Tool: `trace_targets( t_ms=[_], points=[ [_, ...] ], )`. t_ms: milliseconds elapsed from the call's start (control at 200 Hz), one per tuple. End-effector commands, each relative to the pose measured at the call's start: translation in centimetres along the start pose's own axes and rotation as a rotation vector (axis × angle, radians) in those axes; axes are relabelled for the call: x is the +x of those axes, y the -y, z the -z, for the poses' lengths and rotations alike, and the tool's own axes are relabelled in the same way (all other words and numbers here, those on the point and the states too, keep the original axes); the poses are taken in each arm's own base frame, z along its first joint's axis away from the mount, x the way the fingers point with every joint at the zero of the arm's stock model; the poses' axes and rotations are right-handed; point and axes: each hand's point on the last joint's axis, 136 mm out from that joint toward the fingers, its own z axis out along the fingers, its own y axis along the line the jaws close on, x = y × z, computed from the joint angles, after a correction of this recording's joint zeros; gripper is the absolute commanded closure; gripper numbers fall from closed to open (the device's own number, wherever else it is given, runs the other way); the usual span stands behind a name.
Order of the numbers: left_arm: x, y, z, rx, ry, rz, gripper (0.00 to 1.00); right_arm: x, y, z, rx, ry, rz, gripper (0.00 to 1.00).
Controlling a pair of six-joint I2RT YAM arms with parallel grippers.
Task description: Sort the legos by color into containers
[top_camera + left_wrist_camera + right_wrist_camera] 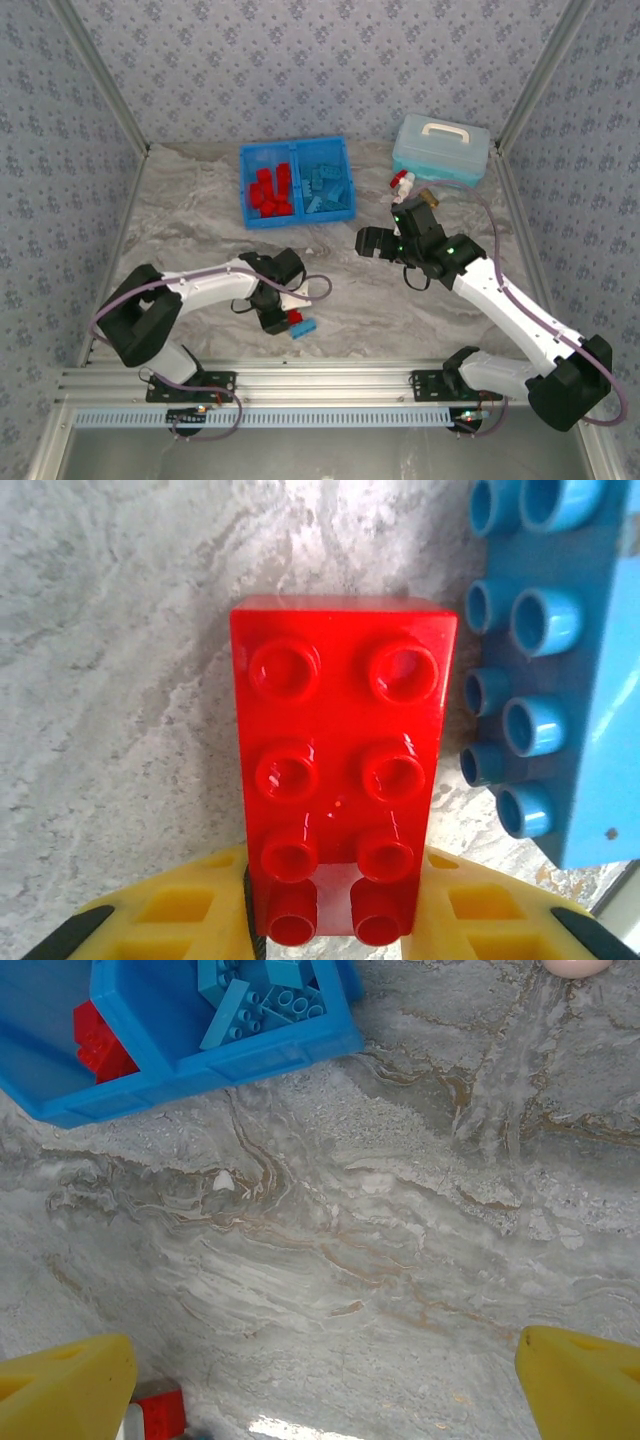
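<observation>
The table (350, 280) is gray and swirly like marble, with spotty blue-gray walls (300, 60) around it. The blue tray (296, 219) sits at the far side. Its left box holds red bricks (270, 192) and its right box holds light blue bricks (328, 190). The piles are too jumbled to count.

Well in front of the tray, the left gripper (285, 318) (335, 900) pinches 1 red brick (296, 318) (340, 760) at its near end, with 1 yellow finger (170, 910) on each side. 1 blue brick (304, 328) (570, 680) lies just beside it, cut off by the edge in the left wrist view.

Right of the tray's front corner, the right gripper (378, 242) (320, 1380) is spread wide, with bare table between its tips. A red piece (160, 1412) is half hidden behind its finger (65, 1390). A pale case (442, 150) stands right of the tray.
</observation>
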Motion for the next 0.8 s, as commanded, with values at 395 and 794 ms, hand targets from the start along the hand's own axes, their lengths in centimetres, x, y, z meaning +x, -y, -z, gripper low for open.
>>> trace_targets(
  t_ms=[395, 794],
  points=[
    [-5.1, -13.9, 17.8, -0.280, 0.521, 0.441, 0.70, -0.4, -0.1, 0.8, -0.013, 0.017, -0.013, 0.00],
    [-8.9, -28.4, 18.0, -0.315, 0.405, 0.849, 0.74, -0.7, 0.2, 1.9, 0.000, 0.035, -0.015, 0.00]
  ],
)
